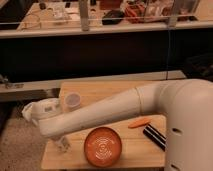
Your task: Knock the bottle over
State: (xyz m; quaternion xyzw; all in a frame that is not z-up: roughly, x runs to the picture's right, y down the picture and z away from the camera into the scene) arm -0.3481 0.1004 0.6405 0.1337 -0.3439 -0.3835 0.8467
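My white arm reaches from the right across the wooden table [125, 92] to its left edge. The gripper [34, 113] is at the arm's left end, out past the table's left edge. A small whitish bottle [62, 144] stands just below the arm at the front left, its top hidden by the arm. The gripper is above it and a little to its left. I cannot tell whether they touch.
A short white cup [73, 101] stands at the table's left, behind the arm. An orange bowl [103, 146] sits at the front middle, right of the bottle. A small orange piece [139, 123] and a black bar [154, 136] lie at the right. A dark counter runs behind.
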